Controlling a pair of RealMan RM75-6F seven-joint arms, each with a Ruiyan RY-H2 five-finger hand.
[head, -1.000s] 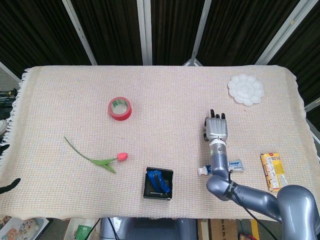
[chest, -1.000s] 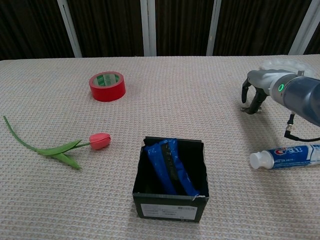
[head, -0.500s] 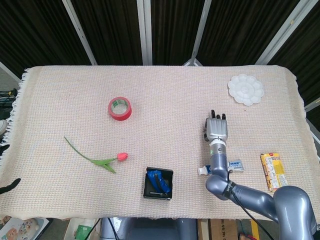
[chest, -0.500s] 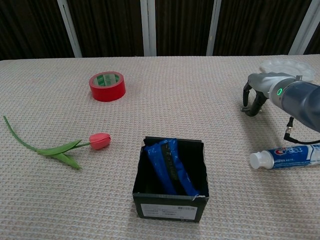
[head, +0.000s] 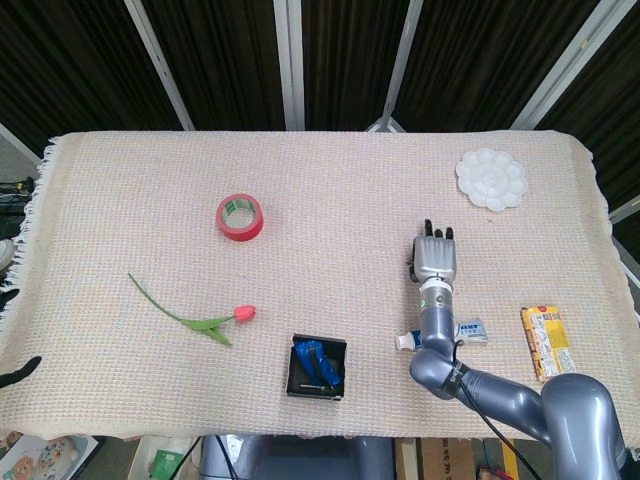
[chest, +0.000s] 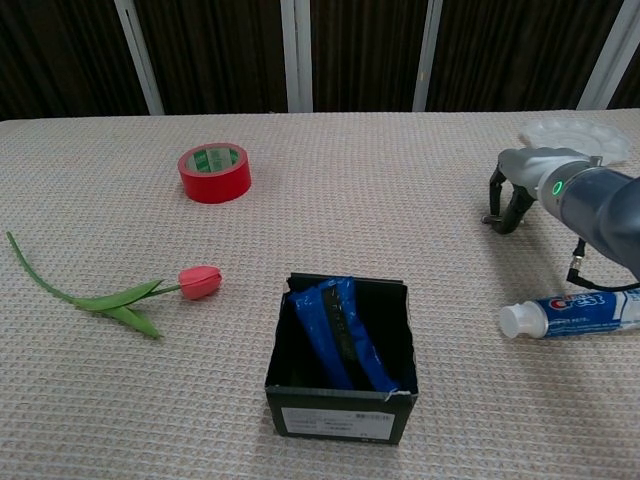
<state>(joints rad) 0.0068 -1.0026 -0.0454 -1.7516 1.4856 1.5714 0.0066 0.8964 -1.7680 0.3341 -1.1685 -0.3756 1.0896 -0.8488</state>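
My right hand (head: 433, 258) hovers over the cloth at the right of the table, palm down, and shows again in the chest view (chest: 517, 182). Its fingers arch downward and apart with a small shiny thing at their tips. Near it is a Crest toothpaste tube (chest: 572, 312), lying just nearer my body with its white cap (head: 404, 342) pointing left. A white flower-shaped palette (head: 491, 179) sits beyond the hand at the far right. My left hand shows only its fingertips, at the left edge of the head view.
A black open box (chest: 342, 357) with a blue wrapped item (chest: 340, 330) stands at the front centre. A pink tulip (head: 243, 313) with a long green stem lies to its left, a red tape roll (head: 240, 217) further back. A yellow packet (head: 545, 342) lies at the right edge.
My right hand has drifted slightly toward my body and to the right; its fingers keep the same arched pose. Everything else stays put.
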